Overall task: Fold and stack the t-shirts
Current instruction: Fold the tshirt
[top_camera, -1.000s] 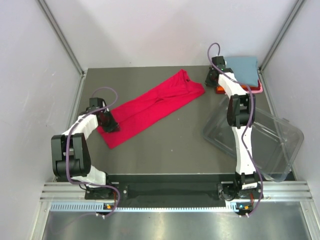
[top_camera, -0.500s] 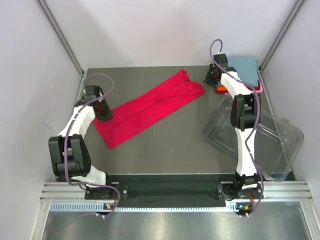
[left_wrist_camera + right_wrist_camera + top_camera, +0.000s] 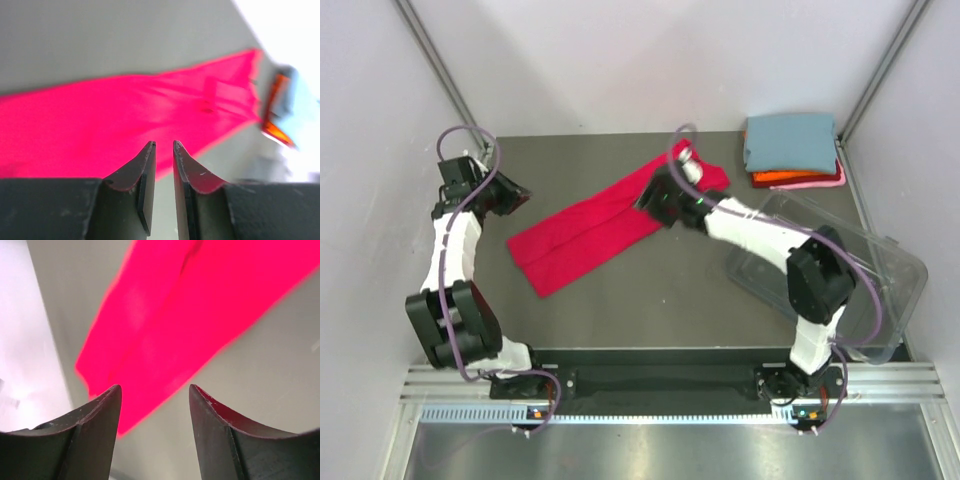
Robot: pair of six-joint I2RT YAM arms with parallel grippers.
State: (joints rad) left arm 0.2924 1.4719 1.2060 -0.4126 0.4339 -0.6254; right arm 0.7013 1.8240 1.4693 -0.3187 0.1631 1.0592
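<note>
The crimson red t-shirt (image 3: 590, 228) lies flat on the dark table as a long narrow strip, running diagonally from front left to back right. My left gripper (image 3: 517, 195) hovers off its left end, near the back left of the table. Its jaws stand a narrow gap apart with nothing between them (image 3: 164, 144), and the red t-shirt (image 3: 100, 120) lies ahead of them. My right gripper (image 3: 648, 203) hangs over the strip's upper half, open wide and empty (image 3: 155, 387), above the red t-shirt (image 3: 200, 300). The blue-grey t-shirt (image 3: 790, 140) tops a folded stack over the orange t-shirt (image 3: 775, 179) and the pink t-shirt (image 3: 825, 183).
A clear plastic tub (image 3: 865, 290) lies tilted at the right edge, with the right arm's links crossing above it. Pale walls close in the table on the left, back and right. The stack sits in the back right corner.
My right arm swung from the stack at the back right over to the red t-shirt and its jaws opened. My left arm drew back from the strip's lower left end toward the back left.
</note>
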